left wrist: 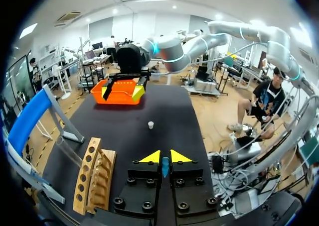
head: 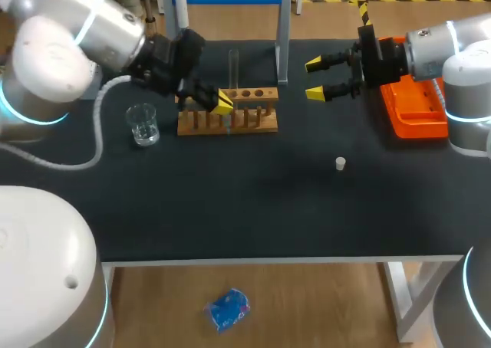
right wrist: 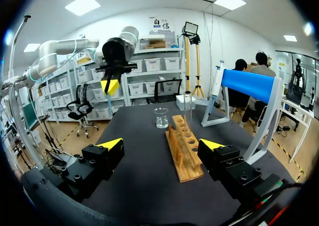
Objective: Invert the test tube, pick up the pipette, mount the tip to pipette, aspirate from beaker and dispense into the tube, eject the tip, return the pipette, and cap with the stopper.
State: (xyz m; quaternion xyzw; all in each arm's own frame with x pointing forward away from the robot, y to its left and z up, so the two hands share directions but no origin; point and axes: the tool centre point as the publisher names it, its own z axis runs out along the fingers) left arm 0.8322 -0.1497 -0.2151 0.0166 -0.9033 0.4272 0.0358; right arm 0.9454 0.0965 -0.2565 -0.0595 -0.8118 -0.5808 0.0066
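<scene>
The left pincer [left wrist: 164,158] is narrow, gripping a thin bluish thing [left wrist: 165,168] over the front of the brown wooden rack [head: 253,123] near the desk's rear edge. The right pincer [head: 314,78] hangs wide open beside the orange plastic tray [head: 410,119]. One tall clear tube [head: 234,66] stands in the rack.

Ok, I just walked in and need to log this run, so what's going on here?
The left arm is over the rack, jaws shut on a thin bluish thing, probably the pipette tip. A tube stands upright in the rack, with the beaker beside it. The right arm hovers near the orange tray, jaws open and empty. The stopper lies loose on the table.
</scene>
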